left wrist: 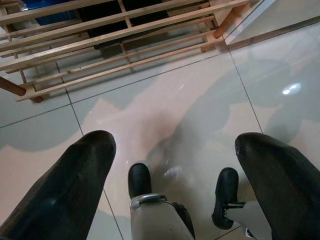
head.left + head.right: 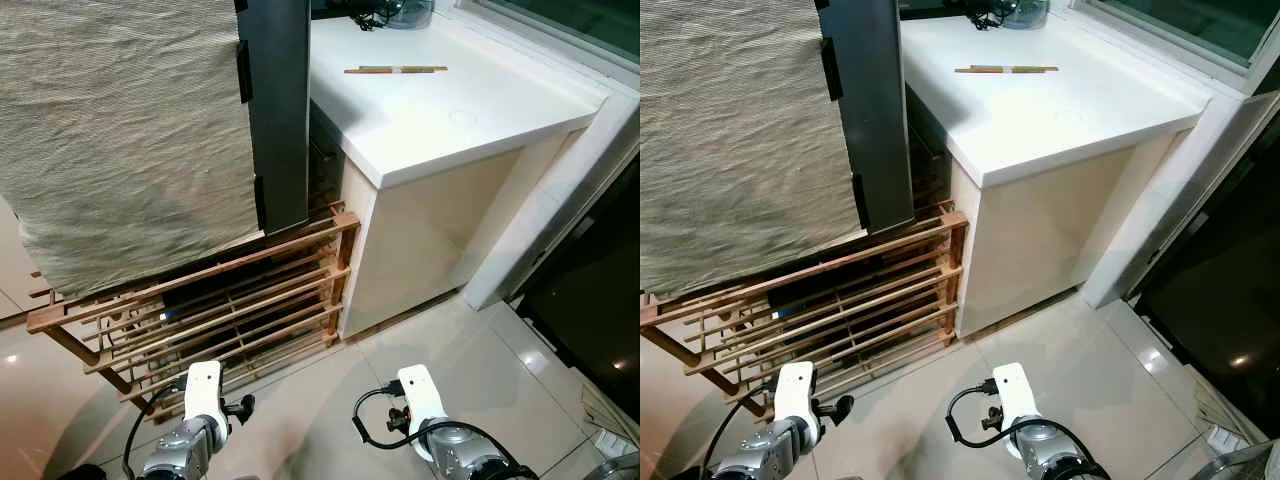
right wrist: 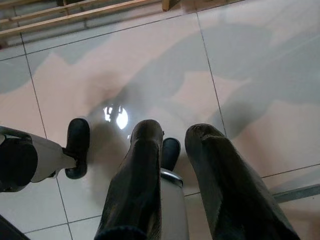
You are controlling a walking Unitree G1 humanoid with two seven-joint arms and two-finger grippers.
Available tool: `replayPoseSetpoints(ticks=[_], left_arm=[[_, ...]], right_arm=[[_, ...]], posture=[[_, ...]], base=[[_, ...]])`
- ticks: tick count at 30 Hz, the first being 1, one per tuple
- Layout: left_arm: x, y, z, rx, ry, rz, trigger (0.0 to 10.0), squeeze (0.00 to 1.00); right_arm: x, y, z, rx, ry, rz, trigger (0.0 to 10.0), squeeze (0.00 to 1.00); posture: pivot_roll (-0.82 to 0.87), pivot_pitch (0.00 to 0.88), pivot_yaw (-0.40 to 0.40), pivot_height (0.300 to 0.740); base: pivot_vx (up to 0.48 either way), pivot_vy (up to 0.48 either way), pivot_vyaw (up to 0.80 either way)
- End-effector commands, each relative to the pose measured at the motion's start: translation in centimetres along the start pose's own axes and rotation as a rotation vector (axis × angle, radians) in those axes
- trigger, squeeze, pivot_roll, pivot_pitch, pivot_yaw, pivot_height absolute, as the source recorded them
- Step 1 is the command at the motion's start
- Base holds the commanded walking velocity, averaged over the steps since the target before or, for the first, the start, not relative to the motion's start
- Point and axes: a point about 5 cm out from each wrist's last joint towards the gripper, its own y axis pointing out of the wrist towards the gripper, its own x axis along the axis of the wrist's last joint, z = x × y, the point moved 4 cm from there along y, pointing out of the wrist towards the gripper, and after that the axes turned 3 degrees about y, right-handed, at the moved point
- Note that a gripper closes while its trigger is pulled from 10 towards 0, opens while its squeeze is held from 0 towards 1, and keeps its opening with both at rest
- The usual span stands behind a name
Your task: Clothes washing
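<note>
- Hanging at the far left, a beige cloth [image 2: 125, 130] drapes over a wooden rack [image 2: 200, 310]; its lower edge falls just above the rack's slats.
- Beside the cloth on its right stands a dark grey panel [image 2: 278, 110], upright, touching the rack's top rail.
- To the right of the panel sits a white desk [image 2: 480, 120], its near corner jutting toward the robot.
- A pair of chopsticks [image 2: 395, 70] lies flat on the desk near its far edge, well apart from the cloth.
- At the desk's far edge there are a glass jar [image 2: 410, 12] and some dark cables [image 2: 362, 14] just beside it.
- The floor [image 2: 470, 360] is glossy pale tile with light glints.
- Both arms hang low at the near edge, over the tiles.
- The left pincer [image 1: 172, 165] is spread wide, its two black fingers [image 1: 75, 185] well apart, holding nothing, pointing down at the floor near the rack's foot.
- The right pincer [image 3: 175, 150] has its fingers [image 3: 220, 185] close together with a narrow gap, holding nothing, over the tiles.
- The robot's black feet [image 1: 139, 179] show below on the floor.
</note>
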Motion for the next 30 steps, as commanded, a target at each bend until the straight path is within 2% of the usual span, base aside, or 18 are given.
replayPoseSetpoints(ticks=[1, 2, 3, 6, 10, 12, 13, 14, 15, 17, 18, 19, 20, 22, 25, 26, 28, 30], left_arm=[[-4.4, -0.4, -0.3, 0.028, 0.266, 0.307, 10.0, 0.0], [-4.6, -0.5, -0.1, 0.034, 0.272, 0.318, 10.0, 0.0], [-4.5, -0.5, 0.1, 0.052, 0.239, 0.287, 10.0, 0.0], [-4.5, -0.5, 0.2, 0.059, 0.225, 0.273, 10.0, 0.0], [-4.4, -0.5, 0.0, 0.049, 0.241, 0.269, 10.0, 0.0], [-3.0, -0.2, 0.3, 0.076, 0.282, 0.206, 10.0, 0.0], [-3.0, -0.2, 0.3, 0.076, 0.282, 0.206, 10.0, 0.0], [0.2, 0.1, 1.0, 0.129, 0.341, 0.064, 10.0, 0.0], [1.5, 0.1, 1.1, 0.142, 0.357, 0.003, 10.0, 0.0], [3.5, 0.1, 0.9, 0.136, 0.381, -0.087, 10.0, 0.0], [3.9, 0.1, 0.8, 0.13, 0.388, -0.106, 10.0, 0.0], [3.9, 0.1, 0.8, 0.13, 0.388, -0.106, 10.0, 0.0], [6.7, -0.5, -0.1, 0.053, 0.406, -0.262, 10.0, 0.0], [9.2, -1.5, -0.5, 0.015, 0.427, -0.403, 10.0, 0.0], [11.1, -2.8, -0.2, 0.017, 0.433, -0.52, 10.0, 0.0], [12.2, -3.5, 0.7, 0.108, 0.463, -0.566, 10.0, 0.0], [15.1, -5.4, 1.1, 0.161, 0.437, -0.688, 10.0, 0.0], [17.6, -7.4, 1.0, 0.18, 0.44, -0.804, 10.0, 0.0]], right_arm=[[-10.1, -2.3, -3.5, -0.198, 0.335, 0.273, 10.0, 0.0], [-10.1, -2.3, -3.5, -0.193, 0.325, 0.277, 10.0, 0.0], [-8.8, -2.0, -3.9, -0.18, 0.246, 0.236, 10.0, 0.0], [-8.3, -1.9, -4.0, -0.173, 0.214, 0.217, 10.0, 0.0], [-8.3, -1.9, -3.9, -0.17, 0.216, 0.214, 10.0, 0.0], [-7.3, -1.7, -4.0, -0.177, 0.227, 0.162, 10.0, 0.0], [-7.3, -1.7, -4.0, -0.177, 0.227, 0.162, 10.0, 0.0], [-4.6, -1.4, -4.8, -0.193, 0.248, 0.032, 10.0, 0.0], [-3.4, -1.4, -5.2, -0.198, 0.258, -0.023, 10.0, 0.0], [0.9, -1.5, -5.8, -0.18, 0.242, -0.178, 10.0, 0.0], [2.1, -1.5, -5.9, -0.171, 0.233, -0.22, 10.0, 0.0], [2.1, -1.5, -5.9, -0.171, 0.233, -0.22, 10.0, 0.0], [6.4, -2.6, -6.1, -0.149, 0.138, -0.372, 10.0, 0.0], [9.7, -4.5, -6.0, -0.151, 0.064, -0.518, 10.0, 0.0], [11.6, -6.7, -6.1, -0.155, 0.067, -0.65, 10.0, 0.0], [12.4, -7.9, -6.1, -0.16, 0.079, -0.718, 10.0, 0.0], [14.0, -10.5, -5.9, -0.146, 0.054, -0.838, 10.0, 0.0], [14.5, -11.9, -5.7, -0.157, 0.032, -0.868, 10.0, 0.0]], posture=[[-0.06, 0.0, 0.032, 0.74], [-0.05, 0.0, 0.012, 0.74], [0.04, 0.0, -0.094, 0.74], [0.04, 0.0, -0.093, 0.74], [0.04, 0.0, -0.088, 0.74], [0.04, 0.0, -0.08, 0.74], [0.04, 0.0, -0.08, 0.74], [0.04, 0.0, -0.073, 0.74], [0.04, 0.0, -0.072, 0.74], [0.04, 0.0, -0.068, 0.74], [0.04, 0.0, -0.068, 0.74], [0.04, 0.0, -0.068, 0.74], [0.03, 0.0, -0.042, 0.74], [0.02, 0.0, -0.031, 0.74], [0.02, 0.0, -0.027, 0.74], [0.02, 0.0, -0.022, 0.74], [0.02, 0.0, -0.019, 0.74], [0.02, 0.0, -0.013, 0.74]], base=[[0.0, 0.0, 0.0], [0.0, 0.0, 0.0], [0.0, 0.0, 0.0], [0.0, 0.0, 0.0], [0.0, 0.0, 0.0], [0.0, 0.0, 0.0], [0.0, 0.0, 0.0], [0.0, 0.0, 0.0], [0.0, 0.0, 0.0], [0.0, 0.0, 0.0], [0.0, 0.0, 0.0], [0.0, 0.0, 0.0], [0.0, 0.0, 0.0], [0.0, 0.0, 0.0], [0.0, 0.0, 0.0], [0.0, 0.0, 0.0], [0.0, 0.0, 0.0], [0.0, 0.0, 0.0]])
